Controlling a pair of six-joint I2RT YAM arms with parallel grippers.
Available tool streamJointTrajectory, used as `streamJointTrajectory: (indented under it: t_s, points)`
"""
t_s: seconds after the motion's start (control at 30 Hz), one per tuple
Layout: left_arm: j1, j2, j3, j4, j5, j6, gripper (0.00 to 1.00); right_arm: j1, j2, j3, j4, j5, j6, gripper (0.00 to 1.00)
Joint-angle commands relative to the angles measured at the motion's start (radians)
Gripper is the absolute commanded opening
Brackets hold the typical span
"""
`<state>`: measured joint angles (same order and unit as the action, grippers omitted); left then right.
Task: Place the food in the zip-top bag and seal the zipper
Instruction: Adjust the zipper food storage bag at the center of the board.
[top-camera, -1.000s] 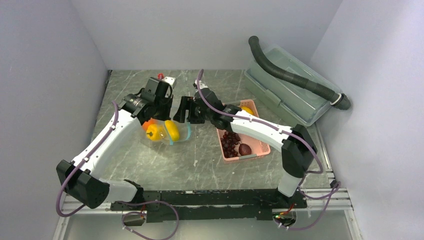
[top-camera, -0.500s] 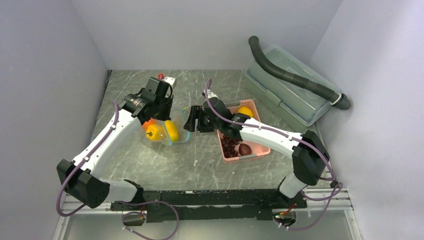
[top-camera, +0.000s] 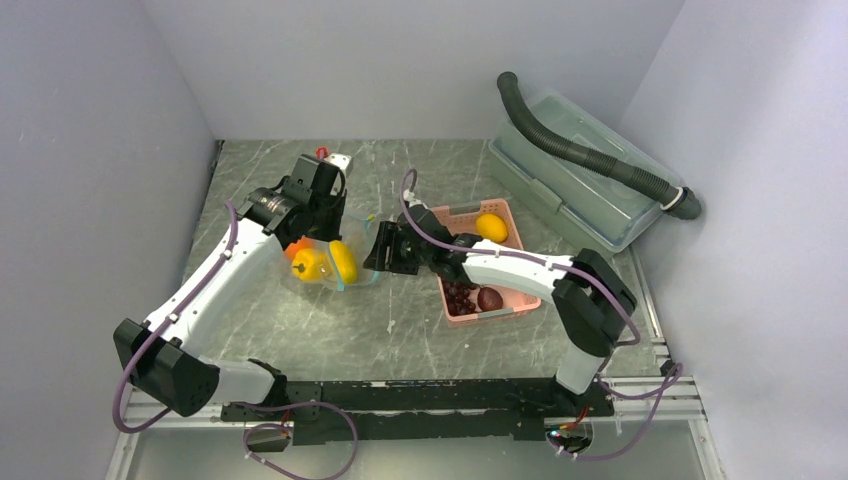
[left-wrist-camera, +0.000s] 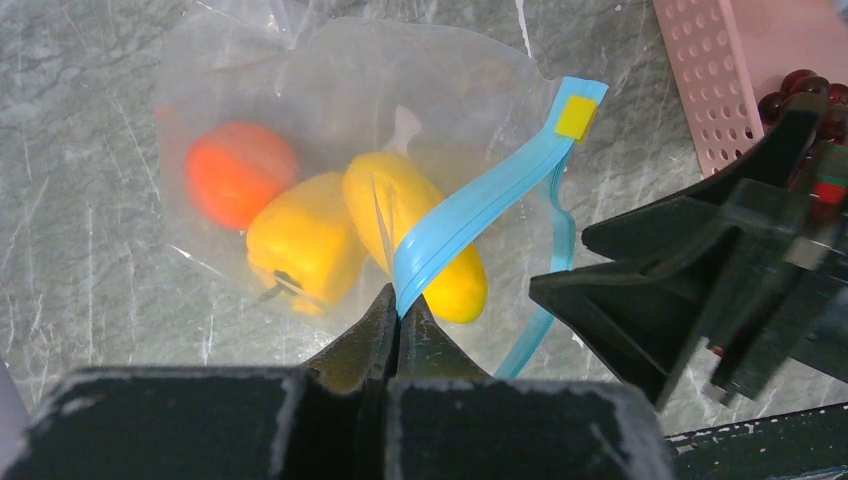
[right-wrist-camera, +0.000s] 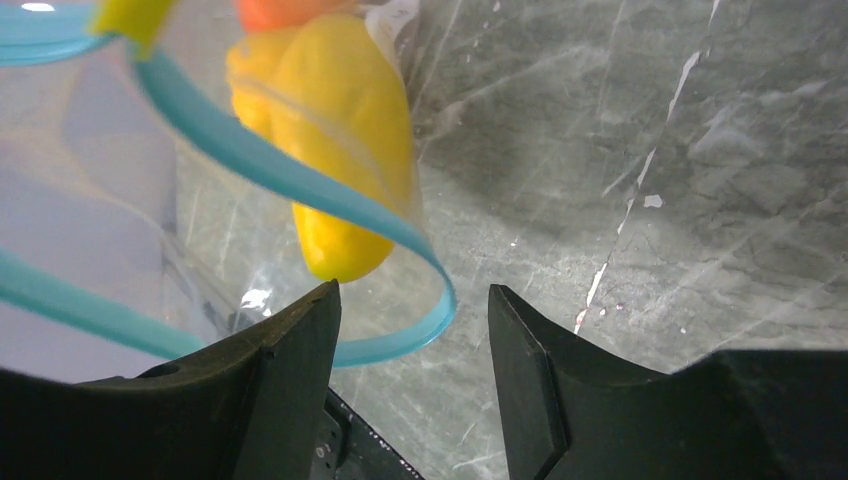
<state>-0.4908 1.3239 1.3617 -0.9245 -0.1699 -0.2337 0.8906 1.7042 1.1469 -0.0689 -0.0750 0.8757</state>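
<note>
The clear zip-top bag (top-camera: 335, 262) lies on the table with an orange (left-wrist-camera: 238, 170), a yellow bell pepper (left-wrist-camera: 305, 240) and a yellow oblong fruit (left-wrist-camera: 425, 235) inside. My left gripper (left-wrist-camera: 400, 300) is shut on the blue-teal zipper strip (left-wrist-camera: 480, 205) and holds the mouth up; a small yellow tab (left-wrist-camera: 577, 115) sits at the strip's end. My right gripper (right-wrist-camera: 410, 300) is open and empty just at the bag's mouth, with the lower strip (right-wrist-camera: 300, 180) looping in front of its fingers. It is at mid-table in the top view (top-camera: 385, 250).
The pink slotted basket (top-camera: 450, 212) stands right of the bag and holds dark grapes (top-camera: 458, 296), a reddish-brown round fruit (top-camera: 490, 298) and a yellow fruit (top-camera: 490, 226). A large clear lidded box (top-camera: 560, 190) with a dark corrugated hose (top-camera: 590, 155) on it stands at the back right.
My right gripper has moved nearer and lower, from beside the bag down to its open mouth. The left gripper and the bag have stayed put.
</note>
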Motion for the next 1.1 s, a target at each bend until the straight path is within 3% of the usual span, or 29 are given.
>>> streamJointTrajectory:
  t_s: [0.0, 0.37, 0.6, 1.07]
  points:
    - [0.0, -0.004, -0.002, 0.024, 0.003, -0.006, 0.0, -0.004, 0.039, 0.02, 0.089, -0.024, 0.048, 0.59]
    - [-0.001, -0.002, -0.002, 0.023, 0.003, -0.006, 0.0, -0.004, 0.098, 0.045, 0.119, -0.04, 0.076, 0.46]
    - [-0.001, -0.003, -0.001, 0.023, 0.002, -0.006, 0.0, -0.004, 0.073, 0.057, 0.097, -0.025, 0.056, 0.01]
    - [-0.002, -0.033, 0.056, -0.018, 0.032, -0.017, 0.0, -0.007, -0.089, 0.086, -0.023, 0.047, -0.075, 0.0]
